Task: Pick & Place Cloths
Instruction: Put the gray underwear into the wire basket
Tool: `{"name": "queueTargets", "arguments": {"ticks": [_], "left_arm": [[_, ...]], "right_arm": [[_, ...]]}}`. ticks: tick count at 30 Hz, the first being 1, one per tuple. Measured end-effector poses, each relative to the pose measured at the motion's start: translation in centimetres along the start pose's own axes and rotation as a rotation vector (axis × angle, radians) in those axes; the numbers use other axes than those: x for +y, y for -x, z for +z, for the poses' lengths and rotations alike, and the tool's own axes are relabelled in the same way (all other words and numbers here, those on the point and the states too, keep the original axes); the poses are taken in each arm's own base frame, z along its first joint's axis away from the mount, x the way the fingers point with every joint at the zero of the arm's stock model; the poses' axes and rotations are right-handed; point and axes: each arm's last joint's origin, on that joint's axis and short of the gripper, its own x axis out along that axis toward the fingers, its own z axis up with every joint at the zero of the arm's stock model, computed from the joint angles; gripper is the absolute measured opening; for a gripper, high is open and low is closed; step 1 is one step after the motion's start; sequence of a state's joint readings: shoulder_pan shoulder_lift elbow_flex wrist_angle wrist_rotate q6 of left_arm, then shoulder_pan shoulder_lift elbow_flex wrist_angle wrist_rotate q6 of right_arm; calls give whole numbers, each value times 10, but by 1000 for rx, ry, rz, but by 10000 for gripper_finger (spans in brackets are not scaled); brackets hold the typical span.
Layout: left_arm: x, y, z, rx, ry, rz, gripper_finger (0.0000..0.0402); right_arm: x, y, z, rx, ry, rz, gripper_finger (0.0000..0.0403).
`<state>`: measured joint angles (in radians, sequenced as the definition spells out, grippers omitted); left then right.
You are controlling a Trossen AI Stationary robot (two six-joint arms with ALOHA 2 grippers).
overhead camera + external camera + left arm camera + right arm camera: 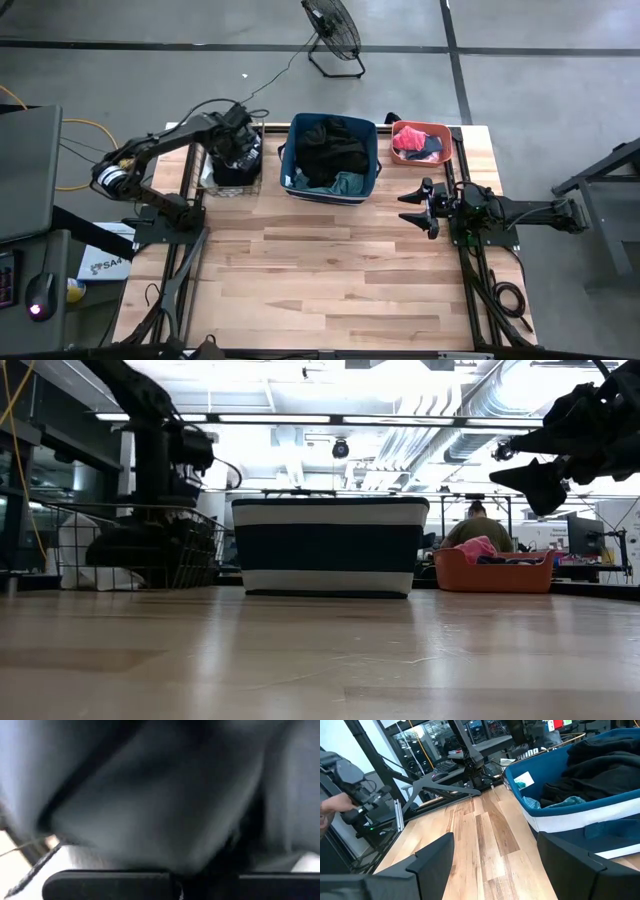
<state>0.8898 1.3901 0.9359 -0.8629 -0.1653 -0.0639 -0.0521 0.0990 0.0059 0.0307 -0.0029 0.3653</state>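
A wire basket [232, 165] at the table's far left holds dark cloths [140, 548]. My left gripper [238, 150] reaches down into it from above and is shut among those cloths; blurred dark cloth [160, 795] fills the left wrist view. A blue and white fabric bin [330, 158] in the far middle holds black and teal cloths [600, 770]. A coral tub [422, 142] at the far right holds pink and dark pieces. My right gripper [415, 205] waits open, level above the table's right side, pointing left. My left gripper comes down from above into the pile of dark cloth [165, 850] in the wire basket, its fingers [110, 882] shut together against it. The cloth itself and the basket hide the place of contact, so part and layers cannot be told. The pile rests in the basket.
The wire basket's walls [195, 555] rise around my left gripper. The near half of the wooden table [330, 290] is bare board. A floor fan [332, 35] stands beyond the far edge. A person [478, 525] sits in the room behind the tub.
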Motion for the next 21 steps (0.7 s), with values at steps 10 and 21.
{"name": "queueTargets", "arguments": {"ticks": [10, 21], "left_arm": [[0, 2, 2, 2, -33, -18, 1], [7, 54, 5, -130, -22, -56, 1]], "right_arm": [[0, 0, 0, 0, 0, 0, 278], [0, 0, 0, 0, 0, -1, 278]]}}
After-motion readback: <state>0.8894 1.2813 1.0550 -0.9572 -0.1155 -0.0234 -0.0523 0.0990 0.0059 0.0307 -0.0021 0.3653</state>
